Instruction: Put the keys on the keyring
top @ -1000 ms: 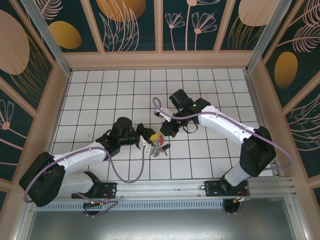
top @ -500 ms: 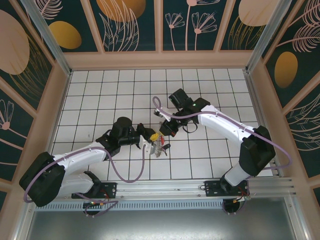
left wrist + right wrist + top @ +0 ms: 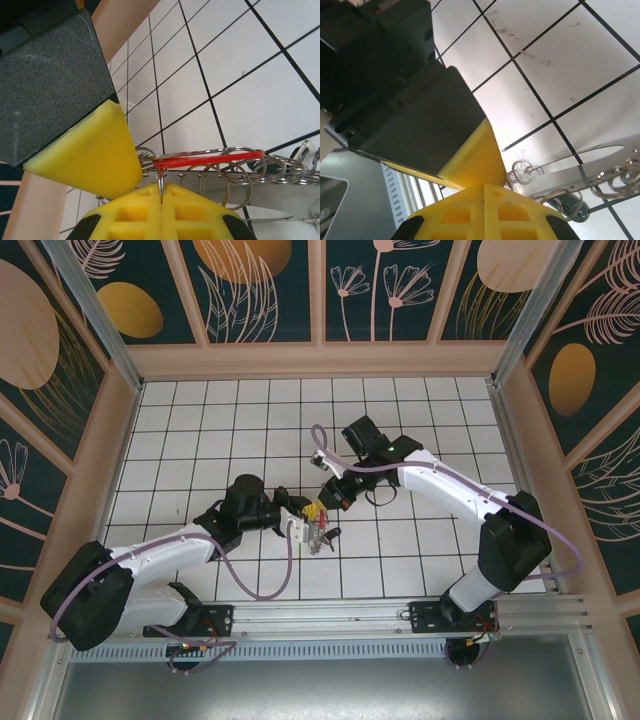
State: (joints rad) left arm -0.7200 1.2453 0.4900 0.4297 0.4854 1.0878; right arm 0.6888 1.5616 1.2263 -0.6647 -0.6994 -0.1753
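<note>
Two grippers meet at the keyring point(image 3: 161, 181) over white tiles point(image 3: 200, 460)
The left gripper point(image 3: 306, 521) has its yellow foam pads pressed together on a thin silvery wire of the keyring. Just off that gripper's tip the keys point(image 3: 322, 532) bunch up, with a flat red tag point(image 3: 210, 160) lying crosswise, its long axis side to side, among small round steel rings. The right gripper point(image 3: 327, 502), just beyond the left gripper, is closed too; whether it holds anything I cannot tell
</note>
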